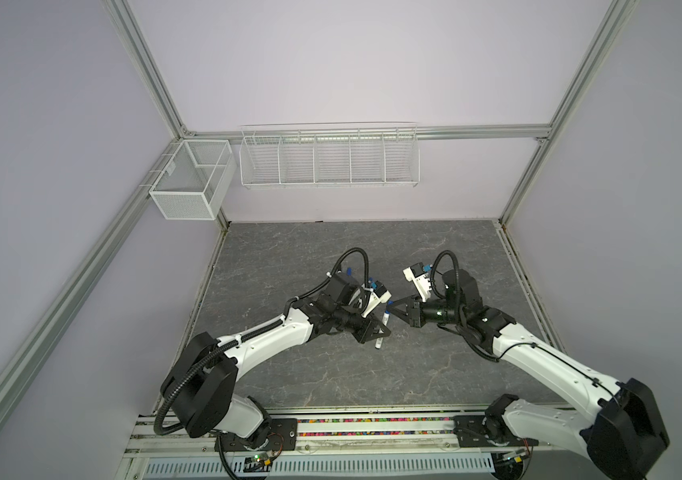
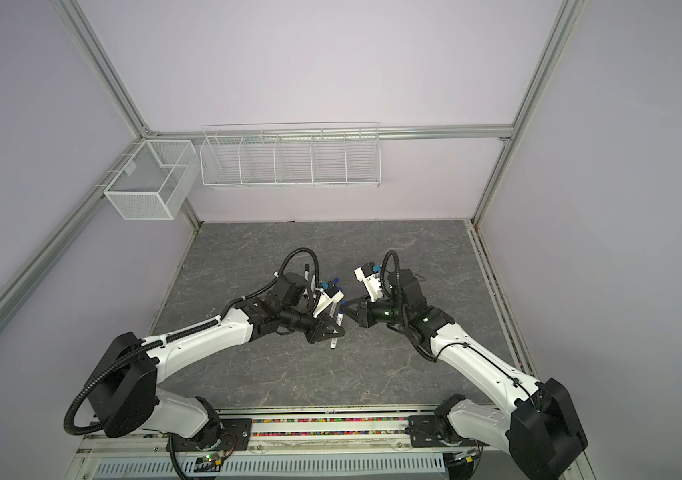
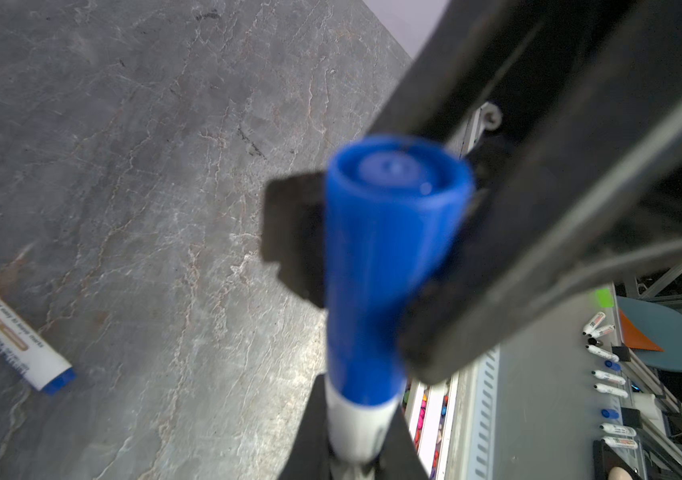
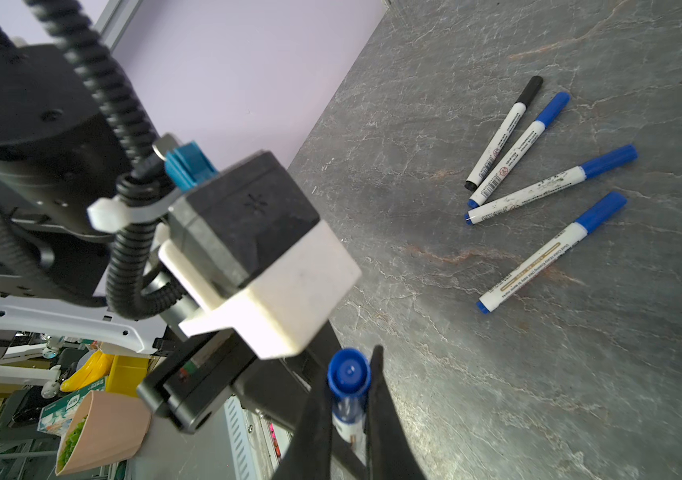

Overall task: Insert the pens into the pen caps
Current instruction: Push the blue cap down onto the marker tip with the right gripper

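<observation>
Over the table's middle my left gripper (image 1: 377, 332) (image 3: 358, 415) is shut on the white barrel of a pen (image 1: 385, 322) (image 3: 356, 428). A blue pen cap (image 3: 385, 257) (image 4: 349, 374) sits over that pen's upper end, with my right gripper (image 1: 393, 309) (image 4: 349, 390) shut on it from the right. In the right wrist view several capped pens lie together on the table: one black-capped pen (image 4: 503, 133) and three blue-capped pens (image 4: 551, 183). In the left wrist view another pen (image 3: 11, 328) with a blue end plug lies flat.
The grey stone-patterned table (image 1: 331, 374) ends at walls on three sides. A mesh box (image 1: 191, 183) hangs on the left wall and a long wire basket (image 1: 329, 160) on the back wall. The left arm's wrist camera housing (image 4: 264, 257) is close beside my right gripper.
</observation>
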Motion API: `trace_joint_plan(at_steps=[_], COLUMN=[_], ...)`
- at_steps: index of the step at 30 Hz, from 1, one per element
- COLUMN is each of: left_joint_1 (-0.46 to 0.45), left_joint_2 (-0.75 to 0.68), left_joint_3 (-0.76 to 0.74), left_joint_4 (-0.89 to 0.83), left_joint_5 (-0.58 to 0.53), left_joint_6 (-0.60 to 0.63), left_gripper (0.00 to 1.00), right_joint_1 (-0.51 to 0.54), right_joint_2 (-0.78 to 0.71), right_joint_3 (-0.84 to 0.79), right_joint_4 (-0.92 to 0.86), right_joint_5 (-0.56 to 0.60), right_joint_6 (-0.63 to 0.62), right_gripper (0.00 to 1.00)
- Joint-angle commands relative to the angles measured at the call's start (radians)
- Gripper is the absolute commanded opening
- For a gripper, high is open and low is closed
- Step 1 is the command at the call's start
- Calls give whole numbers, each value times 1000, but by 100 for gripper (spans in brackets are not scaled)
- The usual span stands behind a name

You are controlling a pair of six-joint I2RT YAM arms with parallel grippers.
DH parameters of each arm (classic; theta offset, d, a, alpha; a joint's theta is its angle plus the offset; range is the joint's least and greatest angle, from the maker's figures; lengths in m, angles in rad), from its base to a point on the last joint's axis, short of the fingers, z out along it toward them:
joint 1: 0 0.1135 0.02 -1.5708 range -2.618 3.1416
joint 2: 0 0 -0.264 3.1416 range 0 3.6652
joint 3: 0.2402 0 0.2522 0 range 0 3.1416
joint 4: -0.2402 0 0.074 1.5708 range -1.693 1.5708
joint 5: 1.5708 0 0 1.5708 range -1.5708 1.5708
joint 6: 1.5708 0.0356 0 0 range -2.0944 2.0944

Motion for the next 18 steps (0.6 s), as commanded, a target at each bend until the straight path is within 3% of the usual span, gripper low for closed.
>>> trace_joint_plan(at_steps=[1, 4, 7, 11, 18], left_joint_1=[78, 80, 107, 156, 158], left_joint_2=[-2, -24, -53, -77, -73], left_joint_3=[102, 84, 34, -15, -22], left_joint_4=[247, 278, 392, 510, 452], left_joint_5=[-346, -366, -366, -310, -283], left_joint_6=[-40, -47, -138, -242, -209], left_gripper=[0, 0, 0, 0, 0], right_joint_1=[123, 134, 141, 106, 16], right_joint_2=[4, 47, 105, 131, 133], right_joint_3=[-3, 15, 11, -21, -50], right_joint_4=[-412, -485, -511, -441, -358], right_joint_5=[-379, -306, -260, -238, -216], right_joint_6=[-78, -129, -143, -90, -26], right_gripper=[6, 6, 6, 6, 6])
